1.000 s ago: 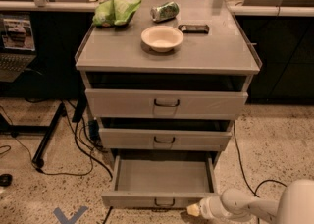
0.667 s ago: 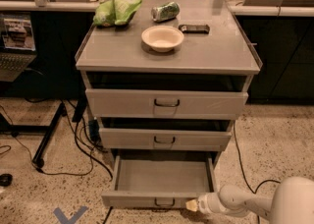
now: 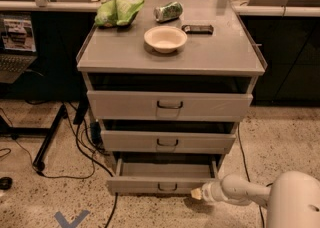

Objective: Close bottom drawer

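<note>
The bottom drawer is the lowest of three grey drawers in a metal cabinet. It stands out a short way, with a small dark wire handle at its centre. My gripper is low at the right, on a white arm that comes in from the lower right. Its tip rests against the right end of the bottom drawer's front panel. The middle drawer and the top drawer above also stand out a little.
On the cabinet top lie a cream bowl, a green bag, a green can and a dark flat device. A black stand leg and cables lie on the speckled floor at left. A laptop sits far left.
The bottom drawer has slid in a good way: much less of its inside shows now. My gripper has followed its front panel toward the cabinet.
</note>
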Controlling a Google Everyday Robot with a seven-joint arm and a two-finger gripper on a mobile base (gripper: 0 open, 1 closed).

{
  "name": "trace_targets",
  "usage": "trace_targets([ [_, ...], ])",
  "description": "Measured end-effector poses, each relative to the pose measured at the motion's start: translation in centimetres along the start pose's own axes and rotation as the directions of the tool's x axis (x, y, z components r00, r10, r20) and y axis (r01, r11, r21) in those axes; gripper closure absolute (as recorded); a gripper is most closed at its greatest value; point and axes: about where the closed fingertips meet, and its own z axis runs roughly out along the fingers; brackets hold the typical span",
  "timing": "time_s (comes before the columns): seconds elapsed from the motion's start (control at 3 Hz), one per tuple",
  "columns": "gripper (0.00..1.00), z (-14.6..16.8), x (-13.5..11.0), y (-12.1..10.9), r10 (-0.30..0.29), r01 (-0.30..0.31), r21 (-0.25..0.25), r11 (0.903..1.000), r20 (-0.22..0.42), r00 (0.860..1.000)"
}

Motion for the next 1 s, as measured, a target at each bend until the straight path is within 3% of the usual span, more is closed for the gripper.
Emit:
trace_targets([
  [0.33,1.0,0.0,0.0,0.0,0.0,0.0,0.0,1.0,0.0,1.0],
  [0.67,1.0,1.4,0.2,-0.8,0.038,-0.037,0.023,0.999,-0.016,0.999],
  [1.0,1.0,2.2,-0.8,-4.0,0.1,-0.1,0.086,0.9912,0.012,0.995],
])
